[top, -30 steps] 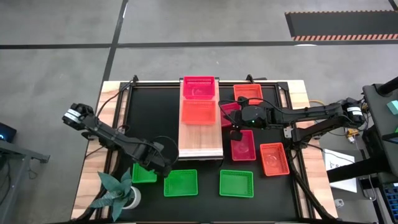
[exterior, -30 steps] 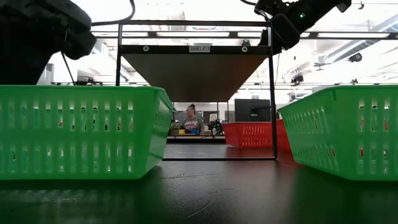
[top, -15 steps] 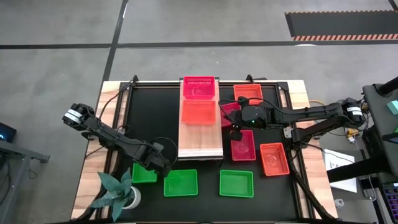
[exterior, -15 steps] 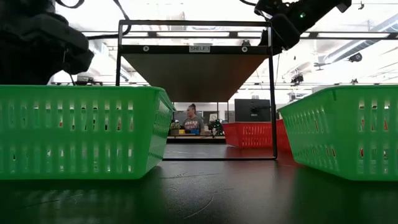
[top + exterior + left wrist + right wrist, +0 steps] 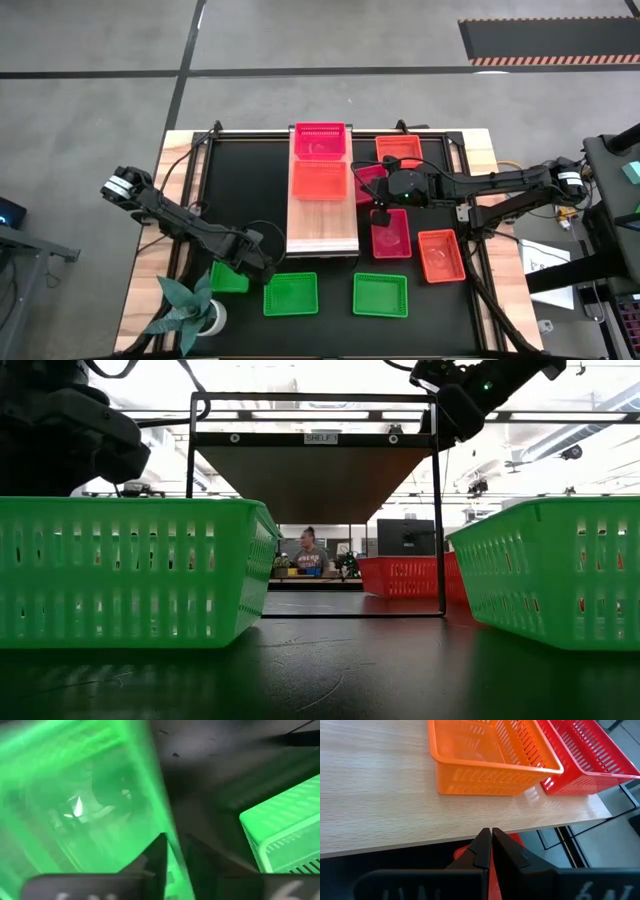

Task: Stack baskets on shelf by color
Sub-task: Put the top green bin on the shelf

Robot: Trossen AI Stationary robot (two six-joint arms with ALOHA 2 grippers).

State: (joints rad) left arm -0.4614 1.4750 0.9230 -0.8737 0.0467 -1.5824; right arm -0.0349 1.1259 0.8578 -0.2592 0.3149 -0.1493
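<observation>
The leftmost green basket (image 5: 229, 279) sits on the black tabletop near the front left, with my left gripper (image 5: 254, 266) (image 5: 175, 842) pointing down at its right wall, shut on it. Two more green baskets (image 5: 290, 294) (image 5: 380, 294) sit along the front. The light-wood shelf (image 5: 322, 225) carries a crimson basket (image 5: 320, 141) at its far end and an orange basket (image 5: 319, 181) next to it. My right gripper (image 5: 377, 207) (image 5: 490, 836) hangs shut, holding nothing, just right of the shelf. My left gripper pinches the right side wall (image 5: 161, 810) of the leftmost green basket. One finger (image 5: 156, 857) is inside the basket and the other is outside. The fingers come from above, pointing down, across the rim. The basket rests flat on the tabletop.
Right of the shelf lie two crimson baskets (image 5: 391, 232) (image 5: 366, 180) and two orange ones (image 5: 398, 150) (image 5: 441, 255). A potted plant (image 5: 195, 306) stands at the front left corner, close to the held basket. A black metal frame (image 5: 190, 510) stands around the shelf.
My left gripper has gone down a little onto the leftmost green basket, still pointing down. My right gripper has kept still.
</observation>
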